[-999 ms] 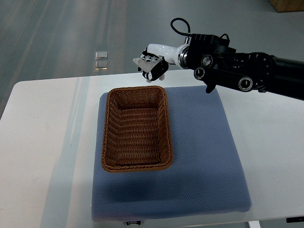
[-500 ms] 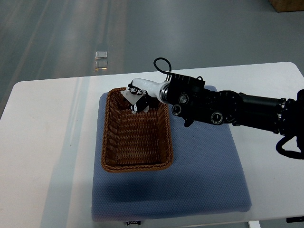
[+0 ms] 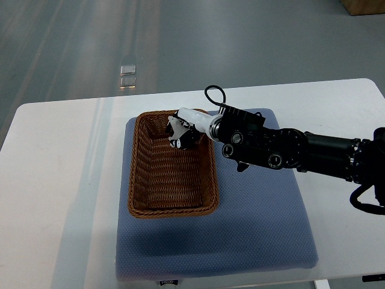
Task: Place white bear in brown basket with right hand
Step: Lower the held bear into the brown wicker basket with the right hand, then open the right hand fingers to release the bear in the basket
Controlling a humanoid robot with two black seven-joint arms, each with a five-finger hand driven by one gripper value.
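Over brown basket (image 3: 171, 180), right hand (image 3: 182, 130) dips, seemingly gripping something white.

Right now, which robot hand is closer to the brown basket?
The right hand. It reaches in from the right and sits over the far end of the brown basket, within its rim. The left hand is not in the picture at all.

right hand (image 3: 183, 133) swung from beyond brown basket (image 3: 172, 205) down into it

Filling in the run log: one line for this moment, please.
right hand: over brown basket, far end | bear: in right hand | left arm: out of view | basket on blue mat
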